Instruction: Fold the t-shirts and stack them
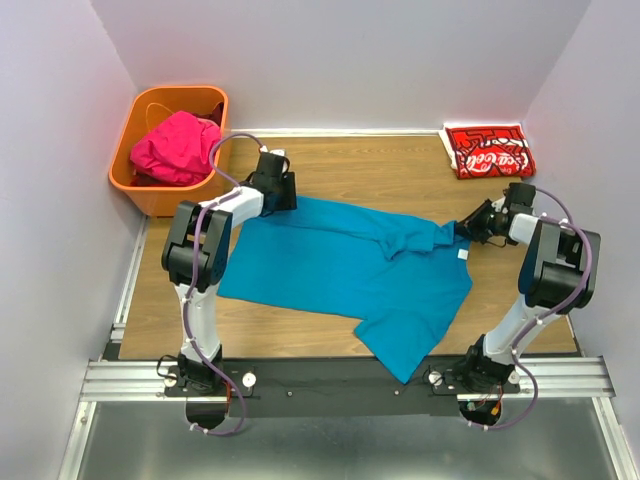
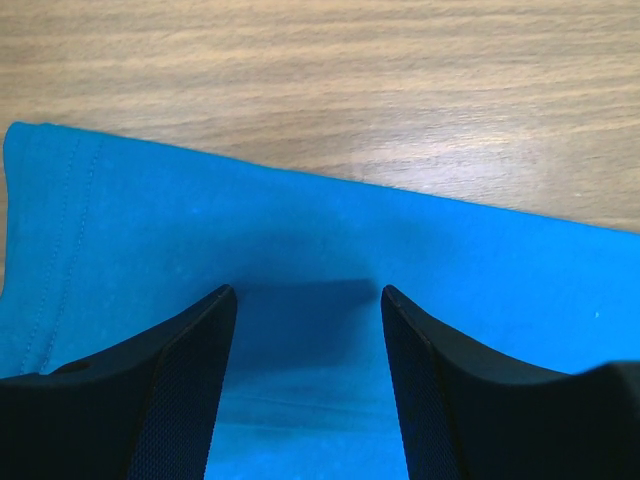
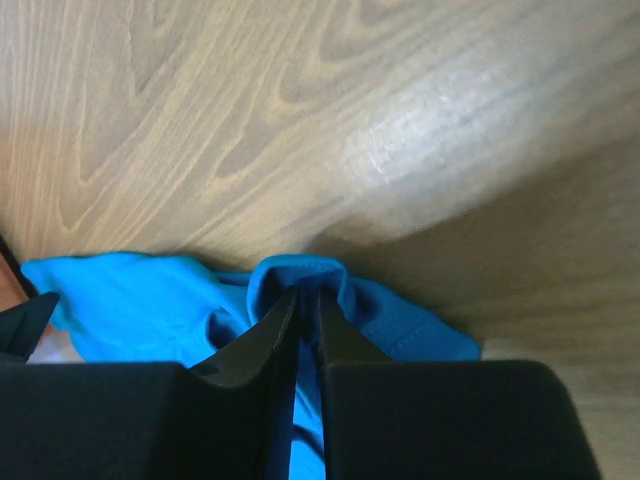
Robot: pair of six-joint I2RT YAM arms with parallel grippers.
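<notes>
Spreading step: the plain teal-blue cloth t-shirt [image 1: 340,270] lies rumpled on the wooden table [image 1: 380,165]. Right claw [image 3: 307,292] pinches its bunched edge; left claw [image 2: 308,295] hangs wide open over the far edge, likely gripping next.

White Coca-Cola script (small, only partly legible) runs across the folded red t-shirt [image 1: 489,151].

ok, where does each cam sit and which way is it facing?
Top external: above and behind the robot, looking down on the wooden table; shows left arm, right arm, teal t-shirt, folded red Coca-Cola t-shirt, pink t-shirt in orange basket.
Left wrist: on left arm, facing down; open left gripper at the teal t-shirt's edge.
Right wrist: on right arm, facing down; right gripper shut on bunched teal cloth.
Shared: all three show the teal t-shirt and table.
</notes>
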